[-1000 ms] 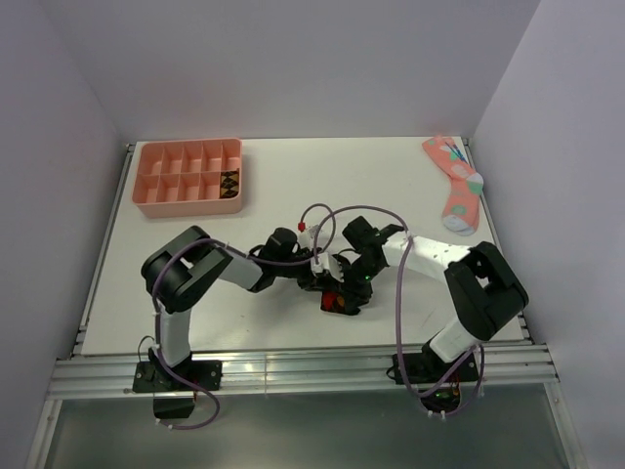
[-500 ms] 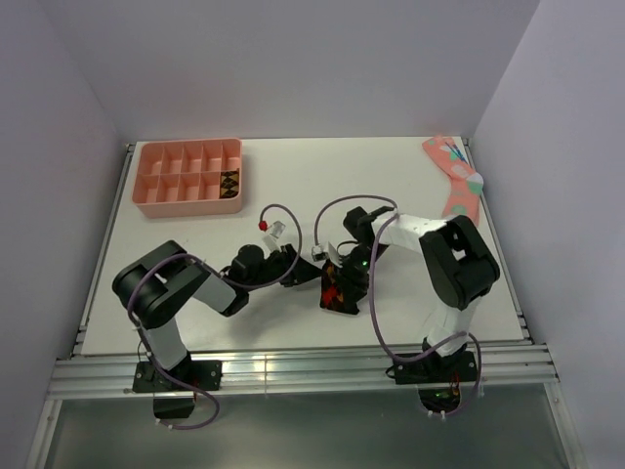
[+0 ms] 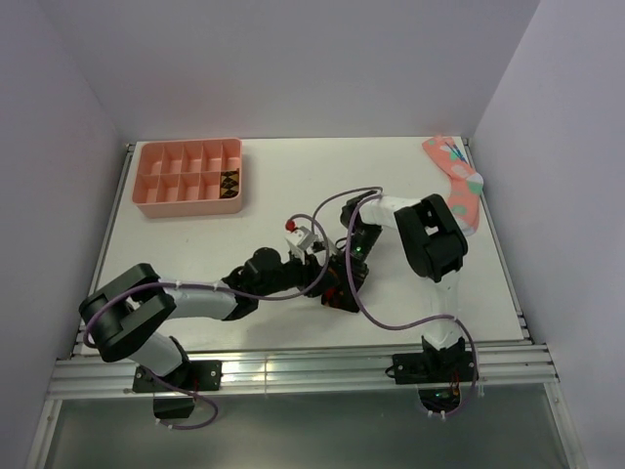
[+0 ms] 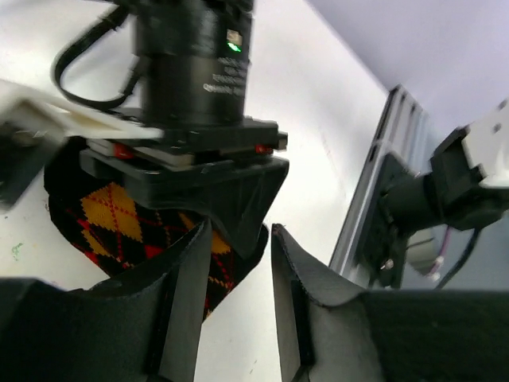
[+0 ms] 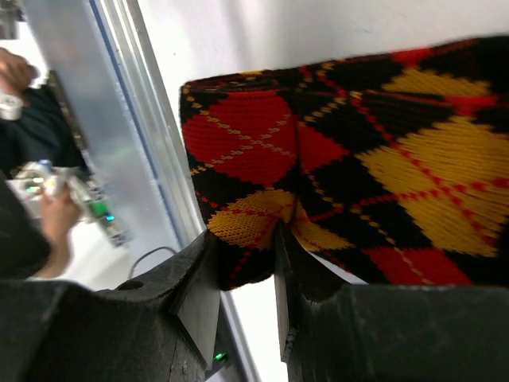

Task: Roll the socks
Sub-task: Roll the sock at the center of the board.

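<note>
The right end effector (image 5: pixel 245 243) is clenched on a fold of the argyle sock (image 5: pixel 382 151), a dark knit with red and orange diamonds. The sock lies bunched on the white counter (image 5: pixel 318 32) directly beneath it. We see the left end effector (image 4: pixel 238 232) just beside and facing the right one. Its fingers stand a little apart with nothing in the gap. Past the right fingers runs a metal rail (image 5: pixel 119 119). Well away on the left end effector's side stands a pink divided tray (image 3: pixel 187 207). Well away on the right one's side lies a pink sock (image 3: pixel 455 186).
</note>
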Robot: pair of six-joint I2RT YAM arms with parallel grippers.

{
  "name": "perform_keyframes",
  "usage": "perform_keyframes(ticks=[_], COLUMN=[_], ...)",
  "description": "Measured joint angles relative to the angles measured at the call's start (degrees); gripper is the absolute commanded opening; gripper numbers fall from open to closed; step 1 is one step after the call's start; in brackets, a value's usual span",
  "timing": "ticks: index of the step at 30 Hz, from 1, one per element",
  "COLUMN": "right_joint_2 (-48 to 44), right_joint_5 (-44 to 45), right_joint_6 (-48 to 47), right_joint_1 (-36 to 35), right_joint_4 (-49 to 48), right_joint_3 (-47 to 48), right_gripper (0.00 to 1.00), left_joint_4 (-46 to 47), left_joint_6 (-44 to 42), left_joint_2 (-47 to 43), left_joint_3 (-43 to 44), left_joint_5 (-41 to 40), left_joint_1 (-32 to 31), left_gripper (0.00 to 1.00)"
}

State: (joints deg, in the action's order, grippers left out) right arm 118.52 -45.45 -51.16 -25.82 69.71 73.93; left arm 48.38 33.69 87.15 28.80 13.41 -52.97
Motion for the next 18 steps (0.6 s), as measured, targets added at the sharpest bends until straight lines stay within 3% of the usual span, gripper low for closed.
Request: perform_keyframes(ticks=[10, 18], right_joint_2=[6.69, 9.57], right_joint_5=[1.51, 2.56], right_joint_6=[0.31, -0.28], right_joint_1=[1.88, 2.25], right_joint_4=[8.31, 11.3], right_joint_3=[6.56, 9.27], right_gripper=[0.3, 0.3], left_joint_4=[-19.87, -25.57], left_joint_6=[-13.53, -20.72], left_joint_2=[4.98, 6.51], left_joint_3=[8.98, 11.91], left_joint_5=[-7.06, -11.43], left_joint_1=[-5.88, -9.25], left_gripper=[0.44, 0.45])
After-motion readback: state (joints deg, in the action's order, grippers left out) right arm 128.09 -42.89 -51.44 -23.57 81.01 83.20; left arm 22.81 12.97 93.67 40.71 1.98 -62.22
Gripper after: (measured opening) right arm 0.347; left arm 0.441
